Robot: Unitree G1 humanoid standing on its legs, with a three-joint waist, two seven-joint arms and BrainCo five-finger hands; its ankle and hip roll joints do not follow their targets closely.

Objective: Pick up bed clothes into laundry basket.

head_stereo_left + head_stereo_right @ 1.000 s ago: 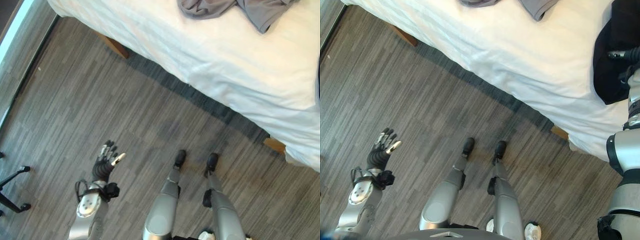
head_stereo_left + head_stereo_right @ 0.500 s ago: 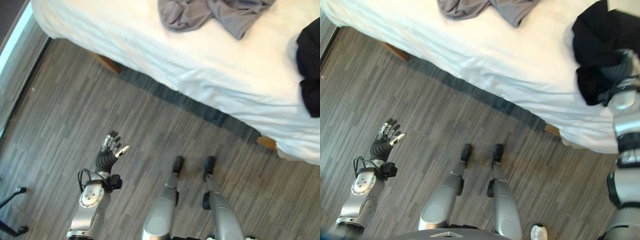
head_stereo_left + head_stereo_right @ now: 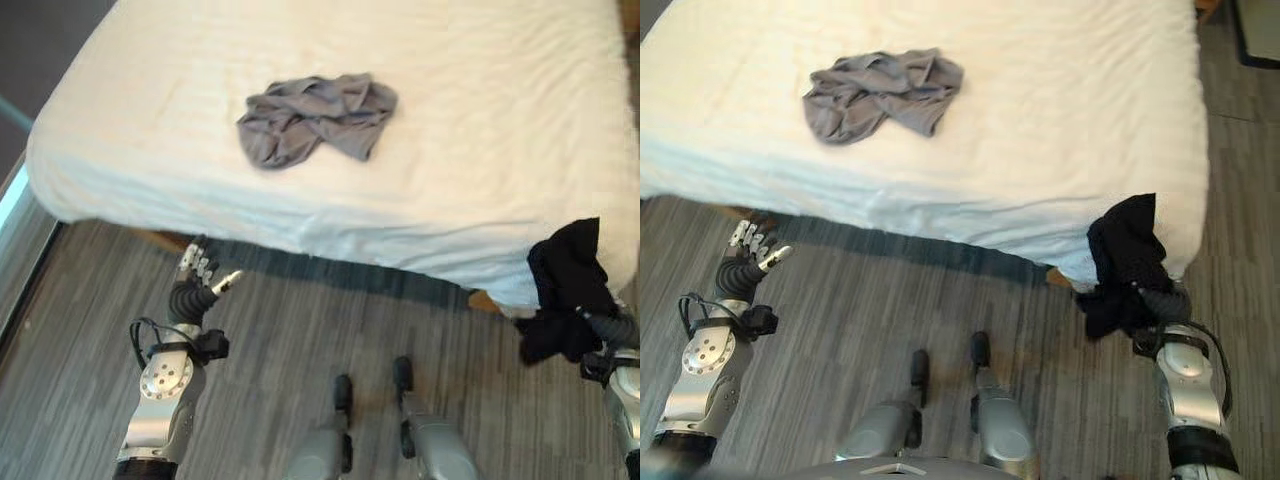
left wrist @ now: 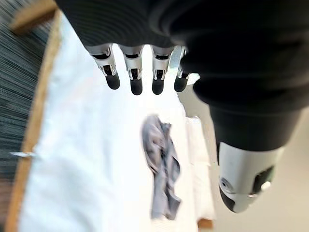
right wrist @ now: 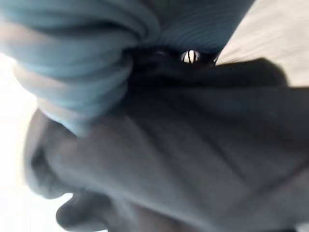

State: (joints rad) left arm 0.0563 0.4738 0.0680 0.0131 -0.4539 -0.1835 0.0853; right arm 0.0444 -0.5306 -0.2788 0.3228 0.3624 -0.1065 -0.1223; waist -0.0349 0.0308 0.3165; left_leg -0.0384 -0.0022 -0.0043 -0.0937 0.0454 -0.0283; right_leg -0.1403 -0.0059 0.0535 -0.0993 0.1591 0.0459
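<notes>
Nearest first: right hand [image 3: 1160,305] down at the corner of the bed [image 3: 480,170], buried in a black garment [image 3: 1125,262]. Dark cloth bunched right up against the hand in the right wrist view, but fingers themselves hidden in the folds, so can't tell whether clamped or just tangled. Most of the garment hanging off the bed corner above and around the hand, partly draped over the mattress edge.

Left hand [image 3: 195,285] out over the wood floor [image 3: 260,330], fingers [image 4: 136,81] straight and spread, thumb out to the side, holding nothing. Bed edge just beyond the fingertips.

Further out, well past the left fingertips: crumpled grey garment [image 3: 315,115] lying loose in the middle of the white sheet, touching neither hand. No laundry basket spotted anywhere.

Looks like the black piece is the one in hand, grey one still to go. To do this bit right, probably: get a solid bunch of cloth before pulling away, lift clear of the mattress edge so the tail doesn't snag or drag the sheet, keep the hanging part off the floor.
</notes>
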